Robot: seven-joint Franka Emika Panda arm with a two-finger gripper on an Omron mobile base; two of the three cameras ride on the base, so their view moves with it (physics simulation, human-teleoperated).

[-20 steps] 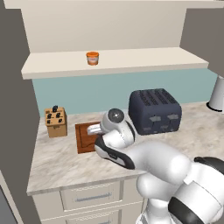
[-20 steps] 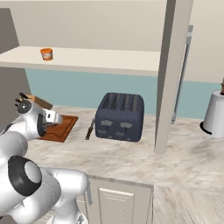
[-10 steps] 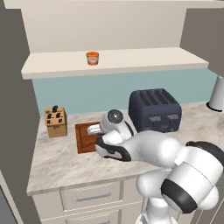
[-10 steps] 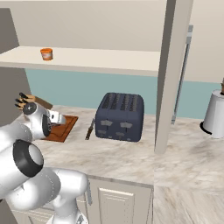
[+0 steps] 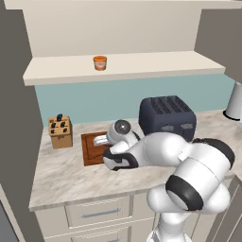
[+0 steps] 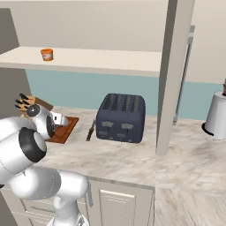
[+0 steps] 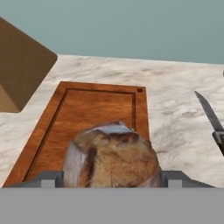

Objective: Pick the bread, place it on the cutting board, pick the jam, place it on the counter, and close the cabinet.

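Observation:
The bread (image 7: 111, 155), a round brown loaf, sits between the fingertips of my gripper (image 7: 111, 178), which is shut on it just over the near end of the cutting board (image 7: 87, 109). In the left base view my gripper (image 5: 101, 141) is low over the reddish-brown cutting board (image 5: 89, 152) on the counter (image 5: 61, 175). The orange jam (image 5: 99, 62) stands on the open cabinet's shelf (image 5: 142, 66), far above the hand. From the right, the jam (image 6: 47, 54) is at the shelf's left end and the cabinet door (image 6: 174, 75) stands open, edge-on.
A light wooden knife block (image 5: 60, 131) stands left of the board. A dark toaster (image 5: 168, 118) is to its right, with a knife (image 6: 90, 131) lying between them. A white appliance (image 6: 216, 115) stands at the far right of the counter.
The hand stays low over the board with the bread. The arm's elbow has risen and fills more of the left base view.

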